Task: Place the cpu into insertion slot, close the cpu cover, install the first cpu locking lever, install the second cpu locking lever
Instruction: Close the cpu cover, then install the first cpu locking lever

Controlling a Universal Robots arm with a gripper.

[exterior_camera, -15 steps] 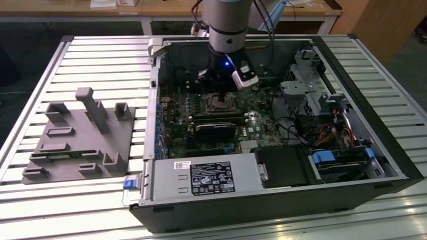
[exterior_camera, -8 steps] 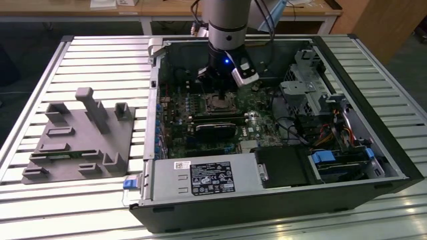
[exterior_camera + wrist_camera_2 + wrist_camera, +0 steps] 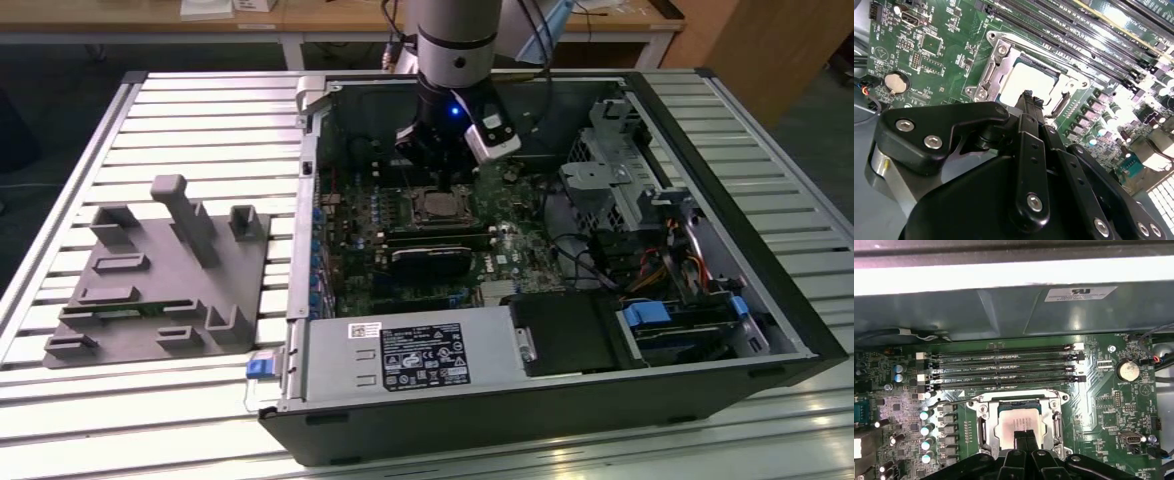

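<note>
The cpu lies flat in the insertion slot, its pale metal face showing in both wrist views. The cpu cover is a silvery frame lying down around the chip, also seen as the cover with its screws. My gripper hangs just above the chip's near edge, its black fingers pressed together with nothing between them. In the exterior view the gripper is inside the open computer case, just behind the socket.
Long black memory slots run beside the socket, and a coin battery sits on the green board. The case wall rises close behind. A drive cage, a power supply and a grey fixture surround the work area.
</note>
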